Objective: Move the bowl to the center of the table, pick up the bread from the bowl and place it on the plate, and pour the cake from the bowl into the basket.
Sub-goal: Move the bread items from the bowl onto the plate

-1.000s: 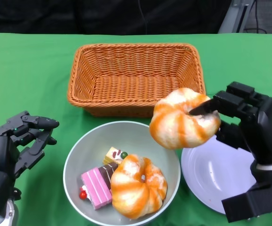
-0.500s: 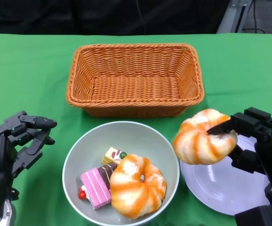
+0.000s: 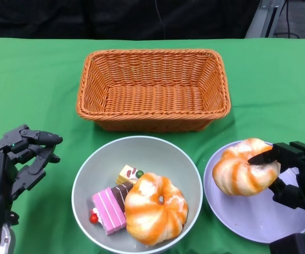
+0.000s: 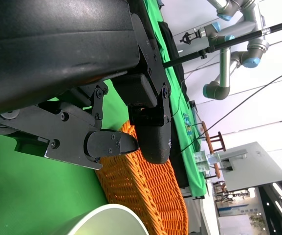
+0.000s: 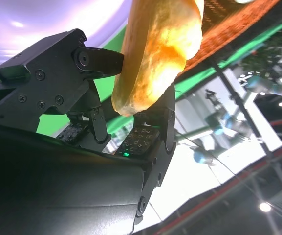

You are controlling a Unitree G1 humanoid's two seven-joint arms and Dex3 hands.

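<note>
One bread (image 3: 245, 173), pinched by the right robot hand (image 3: 292, 174) over the plate (image 3: 258, 211), looks light and soft, best held gently at its rim, while the left robot hand (image 3: 15, 161) idles empty.

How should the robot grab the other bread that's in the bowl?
Probably from above, fingers around the outer rim of the bread. It lies flat on top in the bowl, against the near rim, with the cakes on its left, so the top is the free side.
</note>
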